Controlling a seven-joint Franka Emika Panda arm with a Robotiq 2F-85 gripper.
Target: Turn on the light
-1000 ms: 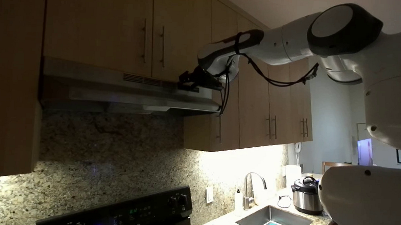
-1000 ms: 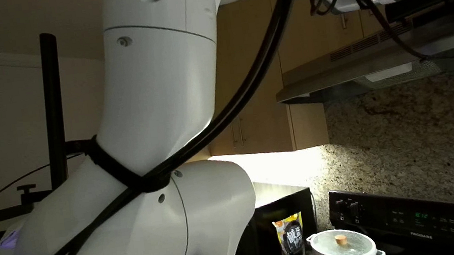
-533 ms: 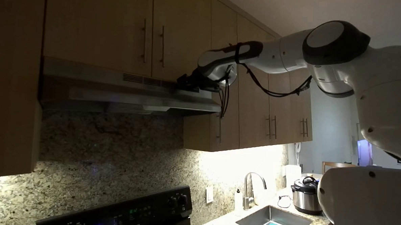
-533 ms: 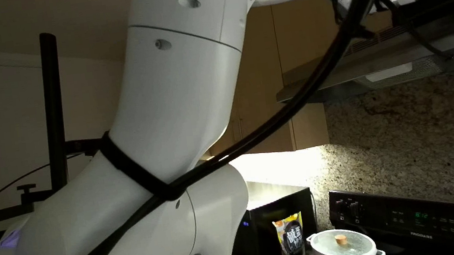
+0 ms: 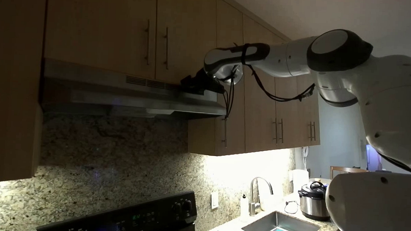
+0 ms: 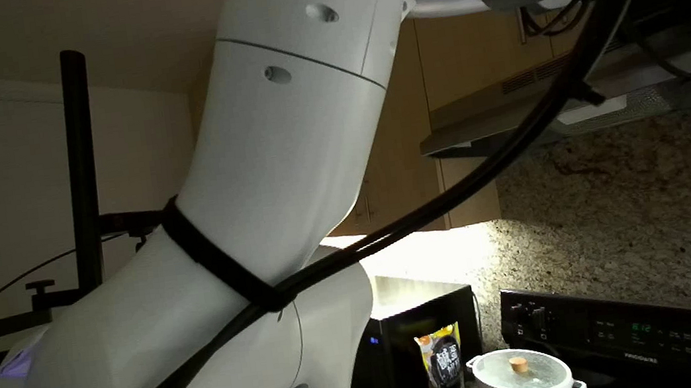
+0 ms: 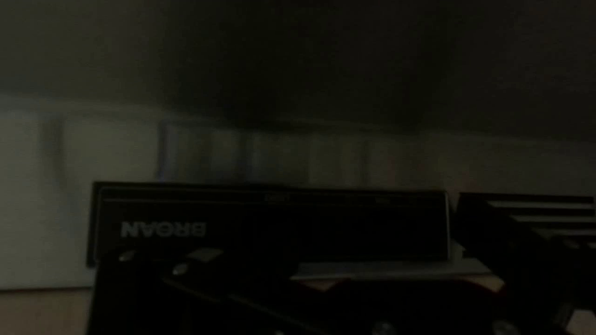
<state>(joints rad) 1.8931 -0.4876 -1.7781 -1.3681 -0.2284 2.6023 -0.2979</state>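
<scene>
A steel range hood (image 5: pixel 98 97) hangs under the upper cabinets; it also shows in an exterior view (image 6: pixel 501 110). The hood's lamp cover (image 5: pixel 159 111) is pale and looks unlit, also in an exterior view (image 6: pixel 595 110). The black BROAN control strip (image 7: pixel 163 229) lies on the hood's front, upside down in the wrist view. My gripper (image 5: pixel 189 83) is at this strip's height at the hood's front. In the wrist view my gripper (image 7: pixel 375 223) is open and empty, its dark fingers spread before the strip. Contact cannot be told, and the switches are too dark to see.
Wooden cabinets with bar handles (image 5: pixel 166 48) rise above the hood. A black stove (image 5: pixel 135 213) stands below. A white lidded pot (image 6: pixel 522 378), a snack bag (image 6: pixel 443 368) and a microwave (image 6: pixel 405 346) stand nearby. Loose cables (image 5: pixel 279 96) hang from the arm.
The arm's elbow and forearm have sunk. The gripper has dropped slightly in an exterior view. The lamp cover looks the same.
</scene>
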